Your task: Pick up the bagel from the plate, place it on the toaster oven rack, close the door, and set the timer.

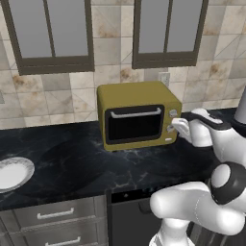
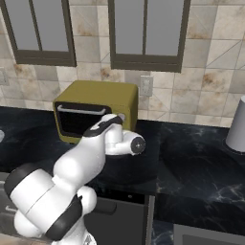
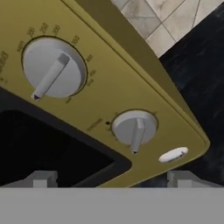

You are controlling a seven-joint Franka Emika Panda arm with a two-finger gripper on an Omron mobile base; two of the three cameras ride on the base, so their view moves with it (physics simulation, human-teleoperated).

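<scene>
The olive-yellow toaster oven [image 1: 137,93] [image 2: 103,93] stands on the black counter against the tiled wall. Its dark glass door [image 1: 134,126] [image 2: 76,122] is shut, with the silver handle [image 1: 136,114] along the top edge. The door hides the toaster oven rack, and the bagel is out of view. My gripper [image 1: 175,126] [image 3: 113,179] is open right in front of the knob column, its fingertips [image 3: 43,179] spread wide below the lower knob [image 3: 134,129], touching nothing. A larger knob [image 3: 53,73] sits further along the panel. The white plate [image 1: 14,173] lies bare at the far left.
A grey cylinder [image 2: 237,127] [image 1: 240,110] stands on the counter to the right. A wall outlet [image 2: 146,86] sits behind the oven. Grey-paned cabinets [image 1: 53,33] hang above. Drawers [image 1: 55,214] run under the black counter [image 1: 72,153].
</scene>
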